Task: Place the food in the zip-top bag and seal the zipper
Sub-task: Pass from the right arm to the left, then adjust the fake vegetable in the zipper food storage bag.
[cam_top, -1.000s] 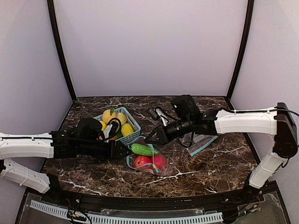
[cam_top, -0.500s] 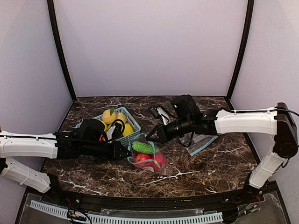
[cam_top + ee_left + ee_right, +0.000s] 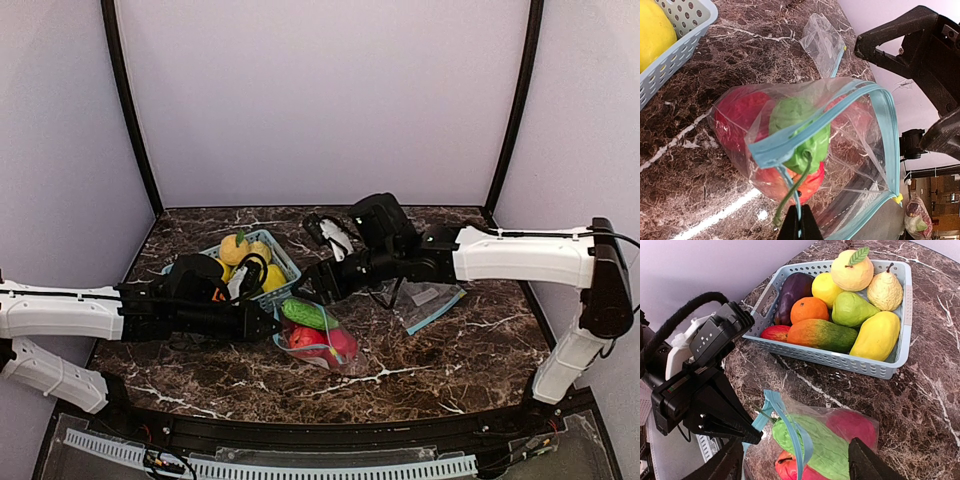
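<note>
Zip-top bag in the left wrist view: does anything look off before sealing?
Yes. The zipper gapes wide open, and the green vegetable sits right in the mouth, its stem trailing across the strip where the left gripper pinches it. That would likely block a clean seal.

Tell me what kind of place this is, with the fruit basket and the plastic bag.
Likely a robot test booth, not a kitchen: plain walls box in a marbled table, left arm and right arm reach over it, and the basket holds toy fruit.
</note>
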Robot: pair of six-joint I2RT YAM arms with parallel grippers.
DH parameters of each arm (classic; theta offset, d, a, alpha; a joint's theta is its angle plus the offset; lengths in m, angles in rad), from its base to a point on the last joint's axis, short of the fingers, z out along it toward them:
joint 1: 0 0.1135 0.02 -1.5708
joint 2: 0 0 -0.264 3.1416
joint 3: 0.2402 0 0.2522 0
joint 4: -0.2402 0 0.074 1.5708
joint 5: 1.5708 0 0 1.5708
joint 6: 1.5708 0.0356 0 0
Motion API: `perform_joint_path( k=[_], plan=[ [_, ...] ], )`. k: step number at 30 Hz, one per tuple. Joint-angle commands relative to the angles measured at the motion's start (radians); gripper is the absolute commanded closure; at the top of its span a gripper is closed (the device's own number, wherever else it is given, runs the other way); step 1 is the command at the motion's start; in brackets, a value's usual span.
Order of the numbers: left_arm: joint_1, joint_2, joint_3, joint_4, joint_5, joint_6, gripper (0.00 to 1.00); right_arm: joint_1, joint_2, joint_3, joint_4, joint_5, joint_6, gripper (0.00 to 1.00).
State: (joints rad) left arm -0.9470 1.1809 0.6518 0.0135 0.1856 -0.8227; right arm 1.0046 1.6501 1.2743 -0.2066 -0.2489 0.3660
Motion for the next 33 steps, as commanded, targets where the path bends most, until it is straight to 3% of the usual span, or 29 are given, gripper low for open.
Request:
perform_joint_path(
  k=[1,6,23,33],
  plan=[
    [0.001,-0.011,0.007,0.002,-0.009,0.017,0.99,0.033,0.062,0.064,-0.031,0.073,-0.023,0.24],
    [0.002,-0.017,0.008,-0.005,-0.017,0.020,0.99,0.056,0.123,0.124,-0.074,0.149,-0.024,0.20],
    [0.001,-0.027,0.024,-0.035,-0.054,0.025,0.99,0.087,0.218,0.186,-0.263,0.482,0.058,0.20],
    [0.001,-0.036,0.035,-0.060,-0.110,0.016,0.99,0.088,0.196,0.170,-0.305,0.534,0.081,0.20]
  ],
)
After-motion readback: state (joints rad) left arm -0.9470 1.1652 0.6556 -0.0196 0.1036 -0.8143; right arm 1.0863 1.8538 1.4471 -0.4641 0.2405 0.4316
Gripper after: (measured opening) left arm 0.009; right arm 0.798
